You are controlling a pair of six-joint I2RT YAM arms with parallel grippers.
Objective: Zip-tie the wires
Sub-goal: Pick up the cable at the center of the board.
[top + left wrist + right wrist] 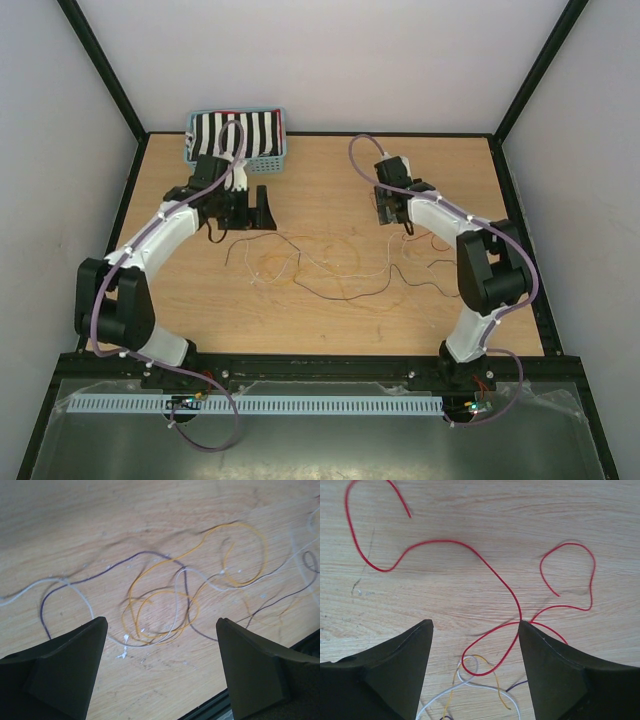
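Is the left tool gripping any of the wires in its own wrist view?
No, the left tool stands wide open with nothing between its sides, and the wires lie loose on the table.

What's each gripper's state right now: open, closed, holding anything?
Left gripper: open, empty, above the wires.
Right gripper: open, gripping nothing; a red wire runs loose below its jaws.

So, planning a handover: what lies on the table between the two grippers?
In the top view, bare table straight between left gripper and right gripper; the wires sprawl slightly nearer.
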